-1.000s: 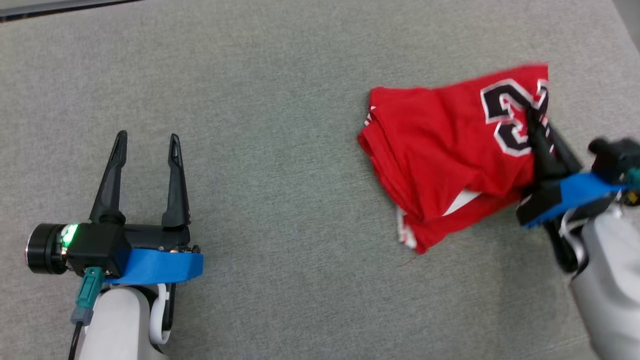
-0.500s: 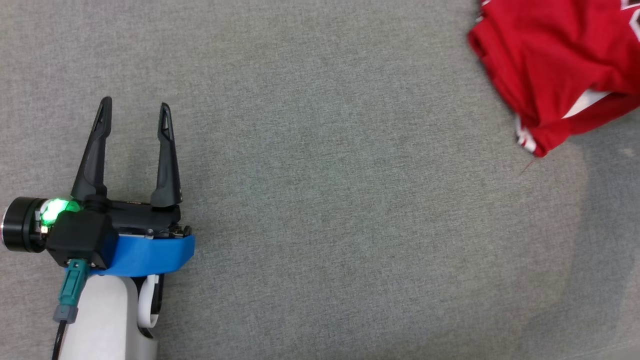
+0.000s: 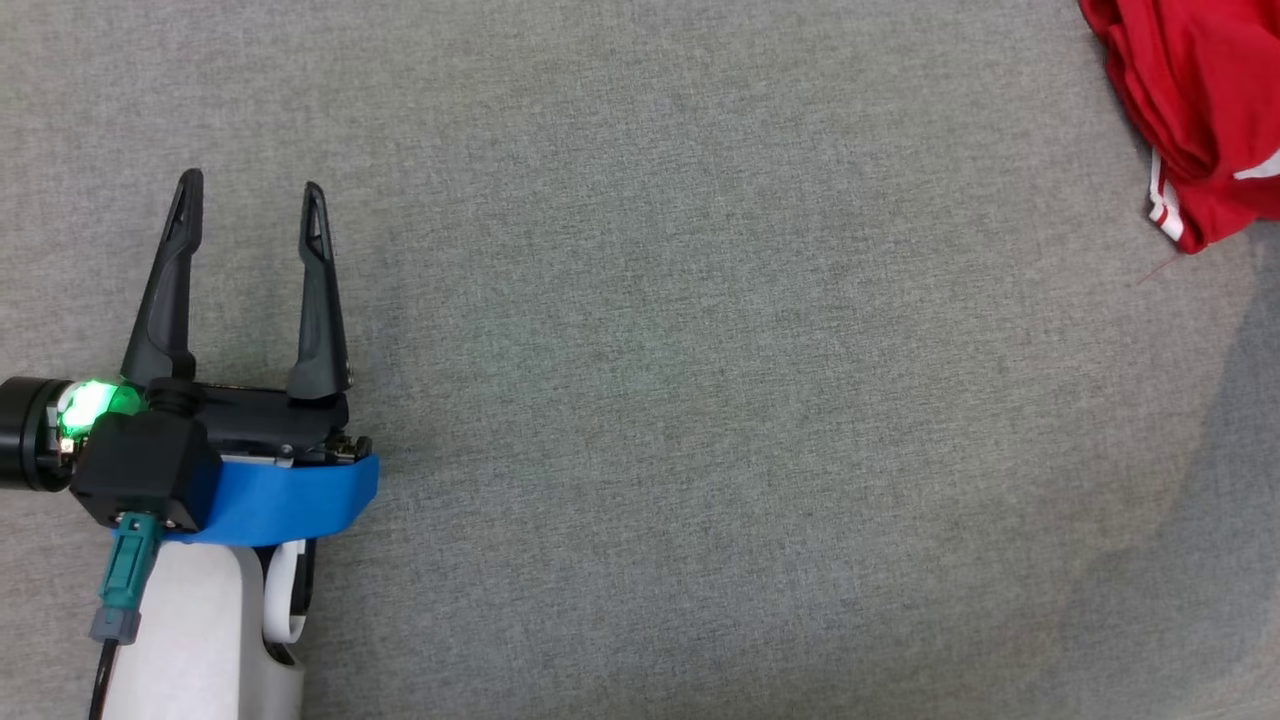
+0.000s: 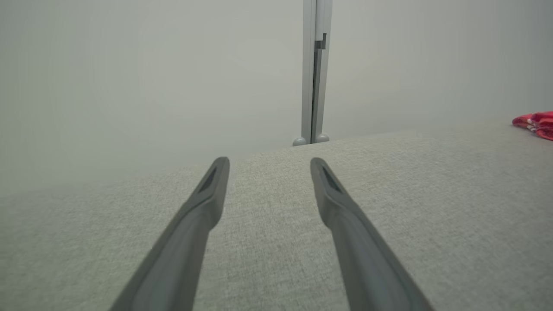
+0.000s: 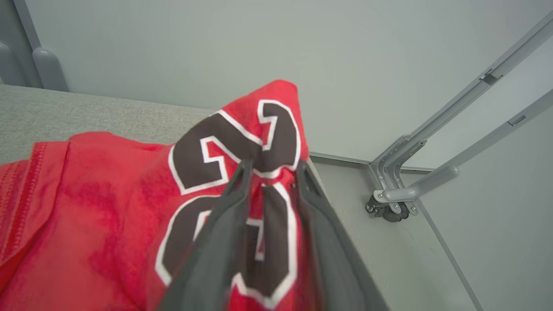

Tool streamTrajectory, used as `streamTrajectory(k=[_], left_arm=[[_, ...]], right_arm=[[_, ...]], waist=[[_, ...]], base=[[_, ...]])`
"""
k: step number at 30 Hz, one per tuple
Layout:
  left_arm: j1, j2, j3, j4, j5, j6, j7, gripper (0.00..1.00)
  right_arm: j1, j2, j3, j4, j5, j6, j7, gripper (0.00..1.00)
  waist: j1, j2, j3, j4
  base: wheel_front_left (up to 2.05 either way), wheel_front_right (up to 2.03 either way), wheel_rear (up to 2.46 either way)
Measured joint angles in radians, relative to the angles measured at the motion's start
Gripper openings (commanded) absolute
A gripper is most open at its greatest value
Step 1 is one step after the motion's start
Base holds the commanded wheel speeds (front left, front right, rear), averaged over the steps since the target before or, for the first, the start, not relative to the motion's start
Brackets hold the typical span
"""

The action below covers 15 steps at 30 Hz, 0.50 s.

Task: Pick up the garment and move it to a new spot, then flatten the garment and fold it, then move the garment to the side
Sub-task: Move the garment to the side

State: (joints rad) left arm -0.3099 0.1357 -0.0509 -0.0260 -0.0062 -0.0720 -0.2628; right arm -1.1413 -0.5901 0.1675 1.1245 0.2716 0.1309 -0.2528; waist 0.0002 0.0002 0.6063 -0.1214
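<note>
The garment [image 3: 1200,100] is a red jersey with black, white-edged numbers, bunched at the top right corner of the head view on the grey cloth table [image 3: 700,400]. In the right wrist view the garment [image 5: 108,194] lies near the table's far edge. My right gripper [image 5: 272,168] has its fingers a little apart with a raised fold of the number print between them; whether they still pinch it is unclear. My left gripper [image 3: 250,190] rests open and empty at the lower left, far from the cloth. In the left wrist view the left gripper [image 4: 268,162] points across bare table, with the garment [image 4: 535,123] at far right.
A grey metal post [image 4: 313,73] stands against the pale wall behind the table's far edge. Beyond the table edge in the right wrist view, slanted metal rails [image 5: 432,172] meet at a wheeled foot on the floor. Wide bare cloth surface lies between the left gripper and the garment.
The head view has shifted left across the table, so the garment slid to the top right corner and the right gripper left that view. The left gripper has kept its open pose.
</note>
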Motion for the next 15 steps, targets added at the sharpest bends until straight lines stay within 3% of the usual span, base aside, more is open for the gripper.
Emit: streamTrajectory(k=[5, 9, 15], left_arm=[[0.000, -0.001, 0.001, 0.002, -0.003, 0.005, 0.000, 1.00], [0.010, -0.009, 0.008, 0.013, -0.016, 0.015, 0.000, 1.00], [0.060, -0.024, 0.017, 0.044, -0.035, 0.020, 0.000, 1.00]], right_arm=[[-0.021, -0.010, -0.024, 0.030, -0.024, 0.000, -0.007, 1.00], [0.004, 0.005, -0.103, -0.085, -0.036, 0.000, -0.009, 1.00], [0.148, 0.092, -0.187, -0.255, -0.071, 0.000, -0.009, 1.00]], waist=[[-0.0002, 0.0000, -0.014, 0.012], [-0.0002, -0.0001, -0.048, 0.014], [-0.0003, -0.0002, -0.132, 0.022]], base=[[0.00, 0.00, 0.00], [0.00, 0.00, 0.00], [0.00, 0.00, 0.00]])
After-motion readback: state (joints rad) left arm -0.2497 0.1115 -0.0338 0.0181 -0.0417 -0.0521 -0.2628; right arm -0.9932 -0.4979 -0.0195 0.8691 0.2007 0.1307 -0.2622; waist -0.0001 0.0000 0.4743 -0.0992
